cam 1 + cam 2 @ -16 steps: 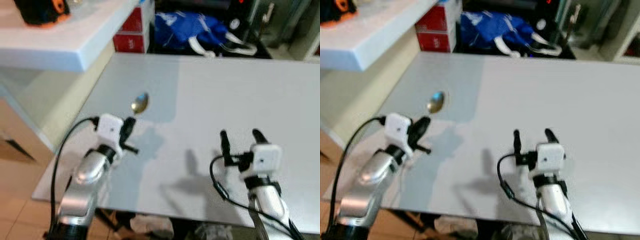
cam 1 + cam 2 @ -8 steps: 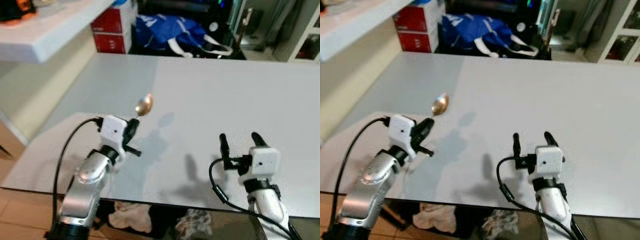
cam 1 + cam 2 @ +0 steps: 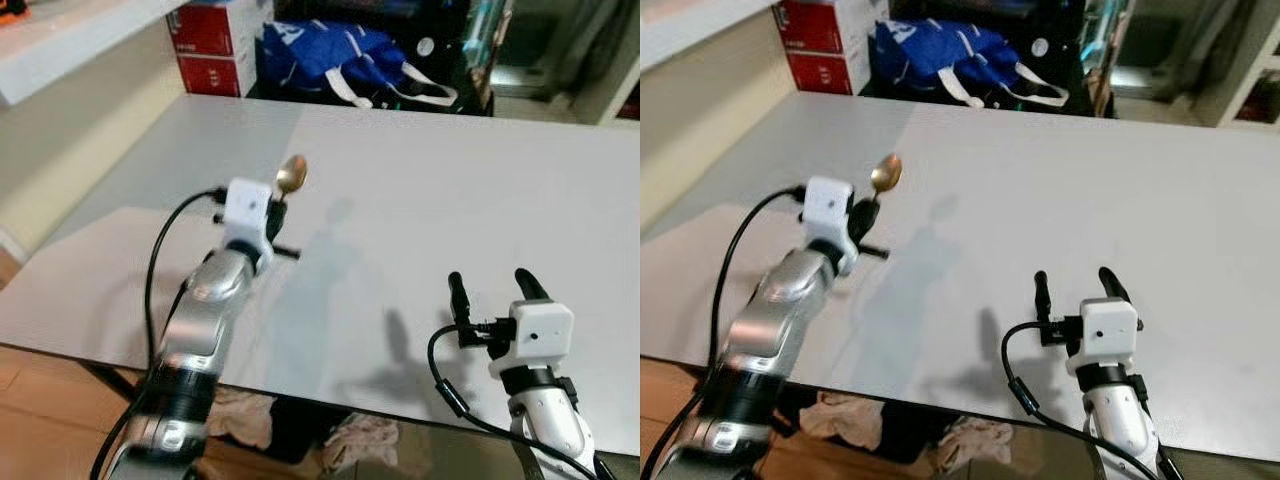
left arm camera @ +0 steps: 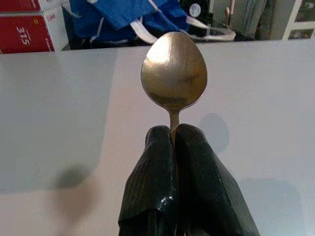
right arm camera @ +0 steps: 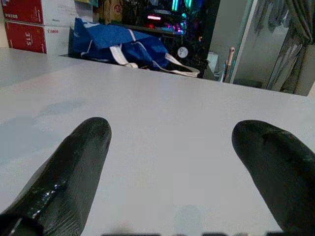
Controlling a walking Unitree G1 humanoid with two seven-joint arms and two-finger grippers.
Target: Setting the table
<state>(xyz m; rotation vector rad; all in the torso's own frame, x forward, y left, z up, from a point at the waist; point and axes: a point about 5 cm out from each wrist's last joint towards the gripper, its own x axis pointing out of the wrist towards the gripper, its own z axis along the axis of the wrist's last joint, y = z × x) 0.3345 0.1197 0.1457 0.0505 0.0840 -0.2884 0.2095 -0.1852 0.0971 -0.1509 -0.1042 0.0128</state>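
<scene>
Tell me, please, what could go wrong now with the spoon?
1. The left claw pinches only the thin handle of the spoon, with the bowl sticking far out; it might twist or slip loose.
2. The spoon is held above the table, so a drop could make it bounce.

The red box beyond the table carries the white number "315" on its side. A similar box shows other lettering. The small print on the white box above it is too blurred to read.
</scene>
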